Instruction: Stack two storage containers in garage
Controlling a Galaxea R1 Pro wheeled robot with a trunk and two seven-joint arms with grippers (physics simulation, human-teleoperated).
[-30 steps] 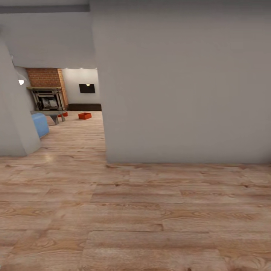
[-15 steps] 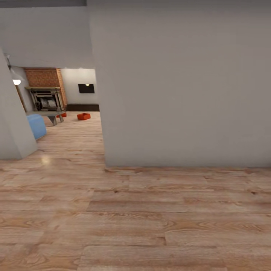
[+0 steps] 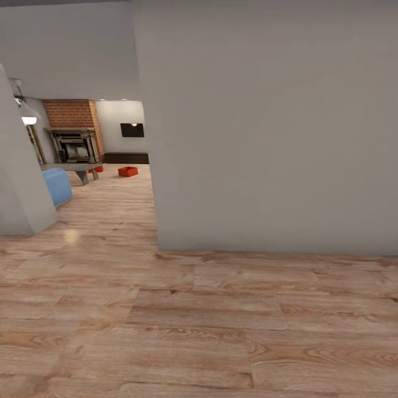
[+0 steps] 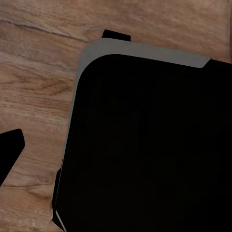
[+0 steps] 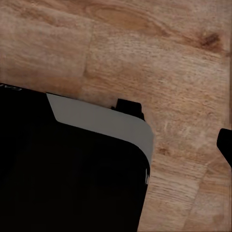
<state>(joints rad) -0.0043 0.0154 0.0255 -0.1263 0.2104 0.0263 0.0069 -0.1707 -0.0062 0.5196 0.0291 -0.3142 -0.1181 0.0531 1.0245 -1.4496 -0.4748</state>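
Head: grey wall [image 3: 265, 127] ahead; bins [image 3: 127, 171] and [image 3: 98, 169] far off on plank floor [image 3: 166, 309], near fireplace [image 3: 74, 145], sofa [image 3: 57, 185] | Left wrist: black base [image 4: 145, 145] over planks; claw state unclear | Right wrist: base [image 5: 67, 169], planks; claw state unclear

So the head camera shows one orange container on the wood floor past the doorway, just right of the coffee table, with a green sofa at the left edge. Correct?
Not quite: the sofa is blue, not green, as the head view shows. The rest holds: an orange container sits on the wood floor beyond the doorway, right of the coffee table.
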